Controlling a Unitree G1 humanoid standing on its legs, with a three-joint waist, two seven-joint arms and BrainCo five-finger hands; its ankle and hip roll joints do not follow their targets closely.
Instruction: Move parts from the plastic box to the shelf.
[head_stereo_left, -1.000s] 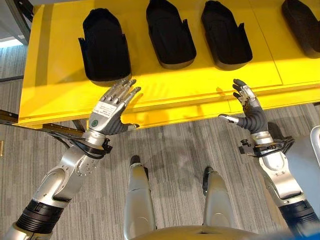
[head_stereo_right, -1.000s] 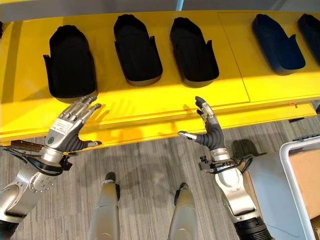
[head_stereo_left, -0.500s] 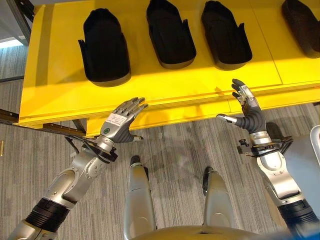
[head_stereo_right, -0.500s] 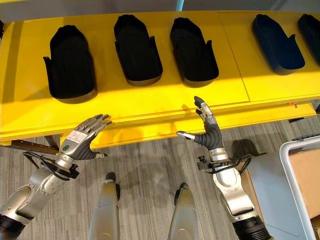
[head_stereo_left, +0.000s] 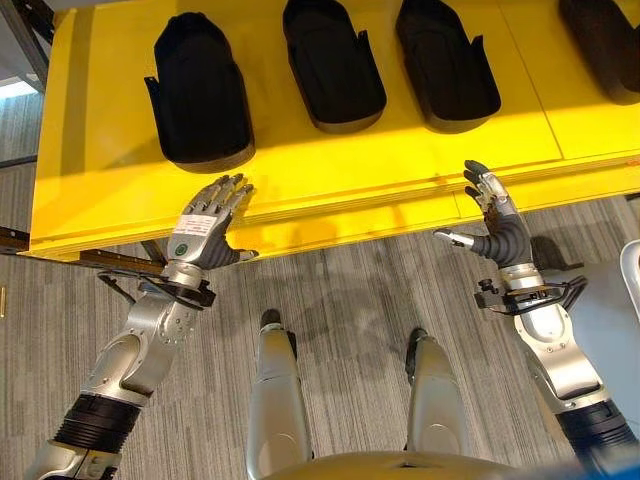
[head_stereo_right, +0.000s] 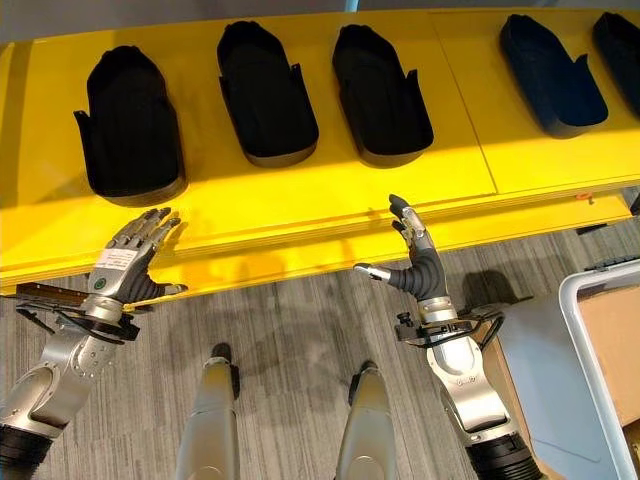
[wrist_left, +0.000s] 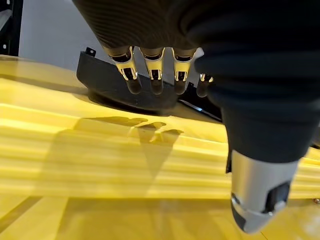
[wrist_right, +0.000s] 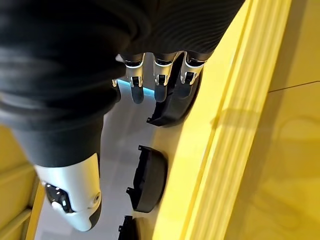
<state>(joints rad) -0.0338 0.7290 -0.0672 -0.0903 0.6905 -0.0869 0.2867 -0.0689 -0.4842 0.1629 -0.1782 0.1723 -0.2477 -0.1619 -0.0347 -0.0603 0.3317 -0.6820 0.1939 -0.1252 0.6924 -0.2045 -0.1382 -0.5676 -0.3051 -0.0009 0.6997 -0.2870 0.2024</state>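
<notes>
Carpet (head_stereo_left: 340, 290), grey and ribbed, runs beneath both arms up to the front edge of the yellow shelf (head_stereo_left: 100, 170). Left hand (head_stereo_left: 200, 232) hovers at that stepped edge with fingers straight and spread, holding nothing; right hand (head_stereo_right: 418, 262) is likewise wide and empty, just short of the edge. A white box rim (head_stereo_right: 585, 340) shows at the right. Farther back on the glossy shelf lie black moulded shell-shaped parts (head_stereo_left: 197, 88) in a row, the leftmost just beyond the left hand's fingertips.
</notes>
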